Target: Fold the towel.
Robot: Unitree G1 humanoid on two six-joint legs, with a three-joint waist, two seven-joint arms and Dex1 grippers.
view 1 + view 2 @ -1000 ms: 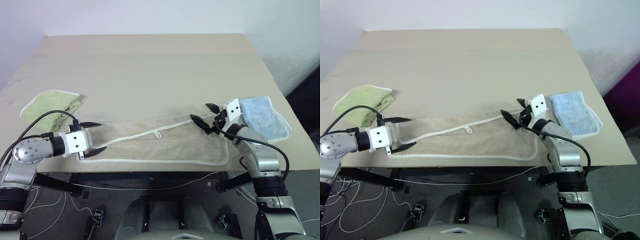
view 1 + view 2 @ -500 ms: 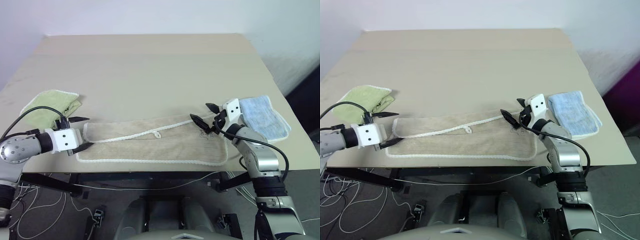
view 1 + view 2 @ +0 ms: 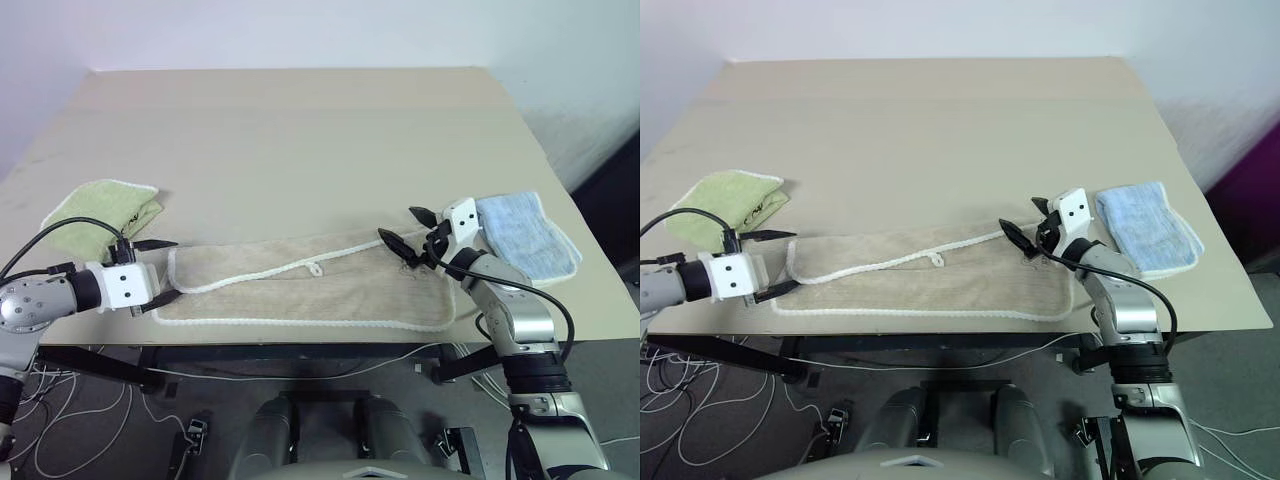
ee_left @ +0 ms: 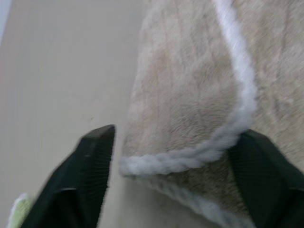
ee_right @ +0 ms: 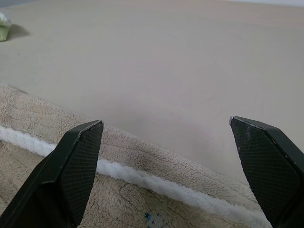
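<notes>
since earlier, left pincer (image 3: 158,272) withdrew slightly, now closing around the towel's end; right pincer (image 3: 407,227) wide, empty.

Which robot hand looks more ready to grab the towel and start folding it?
Probably the left. The left gripper has its open fingers on either side of the towel's end, edge between them. The right gripper is open too, hovering above the other end.
</notes>
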